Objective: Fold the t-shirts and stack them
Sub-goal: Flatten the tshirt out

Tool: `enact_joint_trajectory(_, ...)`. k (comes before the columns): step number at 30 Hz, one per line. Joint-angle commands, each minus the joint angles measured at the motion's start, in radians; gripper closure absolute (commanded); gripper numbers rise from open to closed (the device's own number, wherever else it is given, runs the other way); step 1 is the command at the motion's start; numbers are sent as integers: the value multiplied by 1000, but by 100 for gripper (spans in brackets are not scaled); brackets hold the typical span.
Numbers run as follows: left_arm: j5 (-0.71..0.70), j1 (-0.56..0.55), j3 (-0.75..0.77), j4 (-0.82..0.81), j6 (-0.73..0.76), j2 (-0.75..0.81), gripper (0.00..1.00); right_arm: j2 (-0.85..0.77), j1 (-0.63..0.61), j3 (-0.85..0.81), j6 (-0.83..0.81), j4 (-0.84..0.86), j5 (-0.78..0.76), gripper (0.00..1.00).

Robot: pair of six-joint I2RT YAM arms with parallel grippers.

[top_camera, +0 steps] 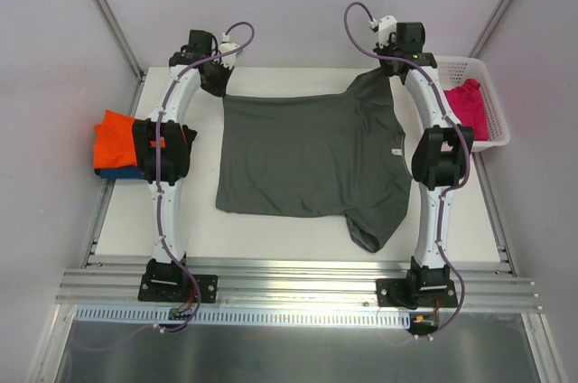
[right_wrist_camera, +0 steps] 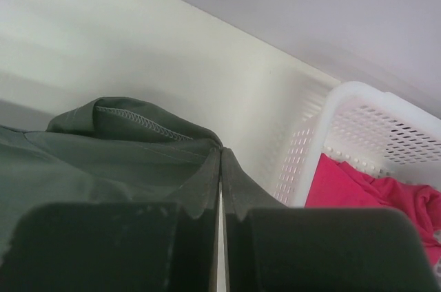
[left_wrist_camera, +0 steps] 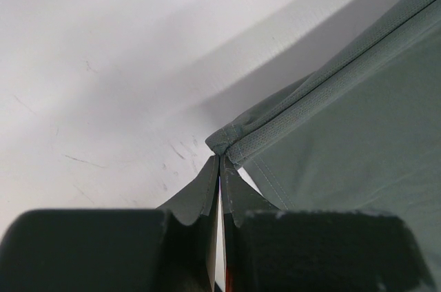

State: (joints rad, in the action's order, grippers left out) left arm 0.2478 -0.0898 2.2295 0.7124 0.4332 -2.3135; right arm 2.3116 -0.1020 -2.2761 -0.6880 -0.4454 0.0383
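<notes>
The task was judged roughly half done. An orange t-shirt (top_camera: 116,135) lay folded upon a blue t-shirt (top_camera: 117,172) at the left edge of the surface (top_camera: 271,234), while the magenta t-shirt (top_camera: 468,103) lay crumpled in the perforated white plastic basket (top_camera: 498,126) on the right. The dark grey t-shirt (top_camera: 307,153) was spread nearly flat mid-surface, unfolded, its soft matte knit lightly creased. Its double-stitched far hem corner was pinched in the closed left tool (left_wrist_camera: 220,162), and its far sleeve was pinched in the closed right tool (right_wrist_camera: 220,152).

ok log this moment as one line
left end effector: shut on dark grey t-shirt, far hem corner | right end effector: shut on its far sleeve | orange t-shirt: on blue t-shirt, left | pink t-shirt: in basket
</notes>
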Motion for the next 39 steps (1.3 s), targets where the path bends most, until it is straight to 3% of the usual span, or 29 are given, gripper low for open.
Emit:
enact_joint_trajectory(1,-27,5,-5,-16,16,71,100,-83,4,16,-33,7,-8,99)
enact_joint_trajectory(13,-48,12,-57,-19,19,121,100,-32,-13,-13,-51,14,-29,100)
enact_joint_trajectory(22,-44,21,-113,-21,27,170,100,-126,-10,95,-61,-24,-8,99)
enact_joint_trajectory(32,-55,22,-82,-33,-51,68,100,-64,-4,96,-36,-44,5,100)
enact_joint_trajectory(39,-59,22,-90,-40,-45,63,100,-109,2,125,-27,-70,6,99)
